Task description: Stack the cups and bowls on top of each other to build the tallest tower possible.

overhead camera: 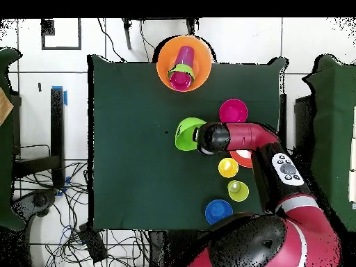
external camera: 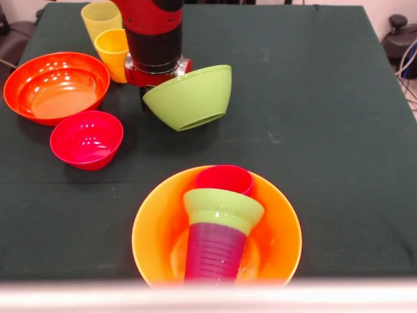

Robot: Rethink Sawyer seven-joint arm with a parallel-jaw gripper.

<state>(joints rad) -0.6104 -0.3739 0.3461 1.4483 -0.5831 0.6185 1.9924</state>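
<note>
Tilting with its mouth turned toward 10 o'clock in the front view, the large green bowl is carried off the table by its rim at the gripper, whose jaws are clenched on it, presumably for the tower at 6 o'clock. The tower's long axis is roughly horizontal, inside the big orange bowl. Spare cups wait at 11 o'clock.
</note>
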